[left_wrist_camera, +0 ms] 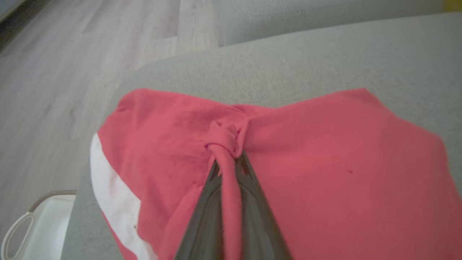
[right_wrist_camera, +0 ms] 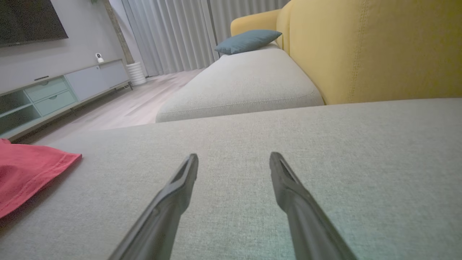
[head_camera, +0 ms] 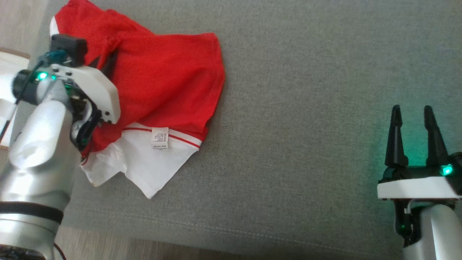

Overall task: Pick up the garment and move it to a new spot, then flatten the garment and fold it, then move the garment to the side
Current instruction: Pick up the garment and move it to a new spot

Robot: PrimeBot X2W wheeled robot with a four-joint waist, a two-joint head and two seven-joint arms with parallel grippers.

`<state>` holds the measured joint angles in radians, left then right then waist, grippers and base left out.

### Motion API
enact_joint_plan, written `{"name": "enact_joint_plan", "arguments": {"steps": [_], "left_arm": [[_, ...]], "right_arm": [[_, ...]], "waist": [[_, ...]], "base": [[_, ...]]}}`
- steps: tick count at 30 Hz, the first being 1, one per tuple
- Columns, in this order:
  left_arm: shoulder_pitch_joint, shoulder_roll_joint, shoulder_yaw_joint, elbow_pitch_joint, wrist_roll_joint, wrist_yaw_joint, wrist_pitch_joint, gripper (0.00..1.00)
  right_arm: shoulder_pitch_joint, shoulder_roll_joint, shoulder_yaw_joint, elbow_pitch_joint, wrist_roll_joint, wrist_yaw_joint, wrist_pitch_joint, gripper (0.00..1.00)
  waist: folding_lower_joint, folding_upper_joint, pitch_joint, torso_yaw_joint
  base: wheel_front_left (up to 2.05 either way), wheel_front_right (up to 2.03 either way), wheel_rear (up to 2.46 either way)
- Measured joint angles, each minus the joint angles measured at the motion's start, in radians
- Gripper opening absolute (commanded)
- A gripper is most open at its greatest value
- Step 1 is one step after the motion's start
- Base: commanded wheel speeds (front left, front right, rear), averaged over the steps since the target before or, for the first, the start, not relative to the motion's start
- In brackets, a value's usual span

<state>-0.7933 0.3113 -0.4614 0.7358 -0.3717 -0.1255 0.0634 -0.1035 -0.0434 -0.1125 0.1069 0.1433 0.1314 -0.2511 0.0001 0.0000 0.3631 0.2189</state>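
While the left claw [left_wrist_camera: 229, 162] is clamped on a bunched pinch of the red garment [head_camera: 169, 83], the cloth spreads on both sides of its fingers, more of it to their right. The long axis seems to run across the fingers, not along them. The right claw [head_camera: 411, 115], fingers apart and holding nothing, sits well apart over bare grey cushion [head_camera: 306, 108], so the left arm is nearer. Wood floor [left_wrist_camera: 54, 72] and a white tub [left_wrist_camera: 39, 224] lie left of the left claw; a yellow backrest [right_wrist_camera: 379, 47] stands ahead of the right.

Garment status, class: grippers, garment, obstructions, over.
Left gripper shut on garment. Right gripper open, well apart. Garment crumpled on grey cushion, white hem showing. White bin beside cushion, not in the way.
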Motion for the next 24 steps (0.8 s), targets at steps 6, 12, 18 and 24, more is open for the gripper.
{"name": "enact_joint_plan", "arguments": {"steps": [6,12,18,24], "left_arm": [[0.008,0.032,0.030,-0.068,-0.001,0.034,-0.077,0.00],[0.025,0.058,0.084,-0.245,-0.013,0.104,-0.138,0.00],[0.096,0.051,0.086,-0.420,-0.028,0.150,-0.153,0.00],[0.115,0.007,0.043,-0.537,-0.028,0.162,-0.118,0.00]], "right_arm": [[0.000,0.000,0.019,0.033,0.033,0.000,0.000,1.00],[0.014,0.000,0.039,0.057,0.073,0.000,0.000,1.00],[0.016,0.000,0.059,0.073,0.096,0.000,0.000,1.00],[0.016,0.000,0.081,0.076,0.114,0.000,0.000,1.00]], "waist": [[0.0000,0.0000,-0.073,-0.010],[0.0000,0.0000,-0.150,-0.022],[-0.0001,0.0000,-0.208,-0.036],[-0.0001,0.0000,-0.225,-0.084]], "base": [[0.00,0.00,0.00],[0.00,0.00,0.00],[0.00,0.00,0.00],[0.00,0.00,0.00]]}}
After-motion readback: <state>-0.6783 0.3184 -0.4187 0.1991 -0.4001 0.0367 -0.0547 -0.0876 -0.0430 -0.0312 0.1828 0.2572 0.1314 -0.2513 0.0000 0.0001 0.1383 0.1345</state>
